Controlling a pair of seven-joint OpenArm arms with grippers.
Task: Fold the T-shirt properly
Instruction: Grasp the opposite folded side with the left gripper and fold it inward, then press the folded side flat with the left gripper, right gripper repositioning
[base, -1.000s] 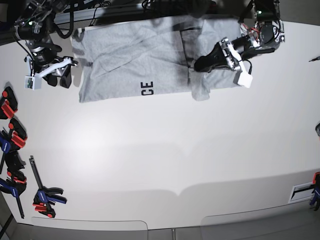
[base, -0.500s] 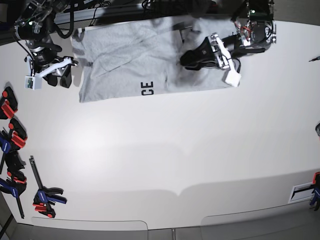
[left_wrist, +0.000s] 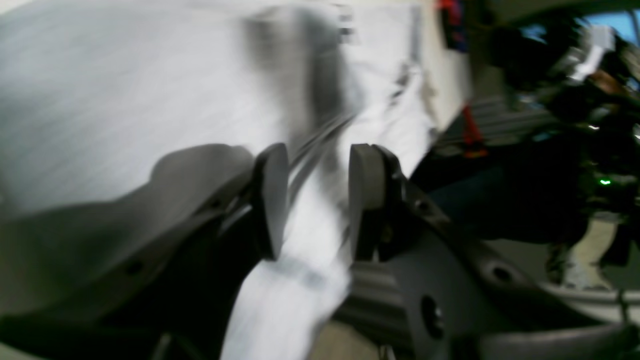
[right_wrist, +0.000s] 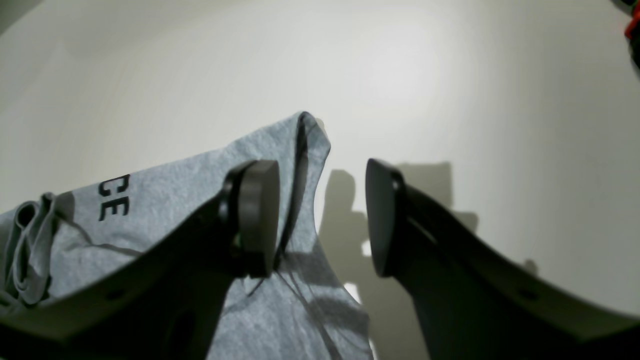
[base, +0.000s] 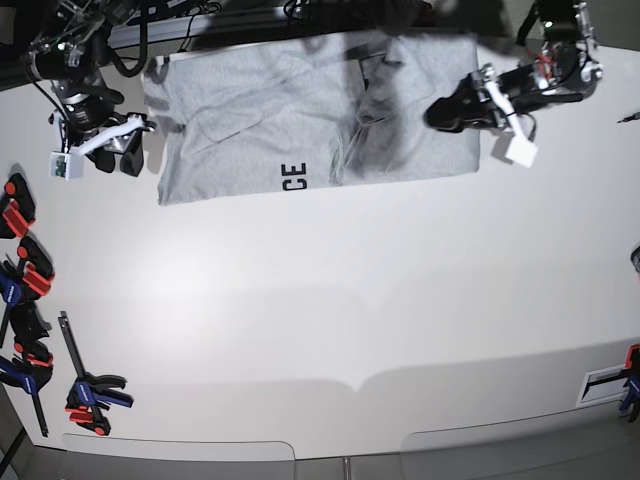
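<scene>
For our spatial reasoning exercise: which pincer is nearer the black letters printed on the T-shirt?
Right. The right pincer hovers beside the T-shirt's far edge; the left pincer sits above the opposite end, farther from the letters.

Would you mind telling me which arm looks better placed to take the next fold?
Probably the left: the left gripper hangs open over the light heather-grey T-shirt, while the right gripper sits beside its edge.

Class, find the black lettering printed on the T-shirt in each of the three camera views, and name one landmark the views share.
Base: the black lettering sits near the T-shirt's front edge, left of centre.
Right wrist: lettering at left, beside the end effector's left finger.
Left wrist: lettering blurred but visible at the top, just right of centre.
Shared landmark: the grey T-shirt itself.
</scene>
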